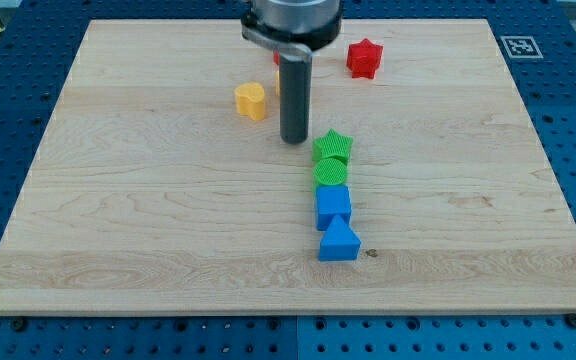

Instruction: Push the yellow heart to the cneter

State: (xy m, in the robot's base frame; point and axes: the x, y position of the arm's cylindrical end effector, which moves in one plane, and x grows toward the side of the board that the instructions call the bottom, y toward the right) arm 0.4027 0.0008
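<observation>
The yellow heart [251,101] lies on the wooden board [118,200], left of and above the middle. My tip [294,139] rests on the board to the right of the heart and a little below it, with a small gap between them. The tip is just left of the green star [333,145]. The rod rises from the tip to the arm's head at the view's top.
Below the green star, in a column, sit a green round block [331,171], a blue block [333,206] and a blue triangle [338,242]. A red star [364,58] lies at the top right. A small red-orange bit [276,60] shows behind the rod.
</observation>
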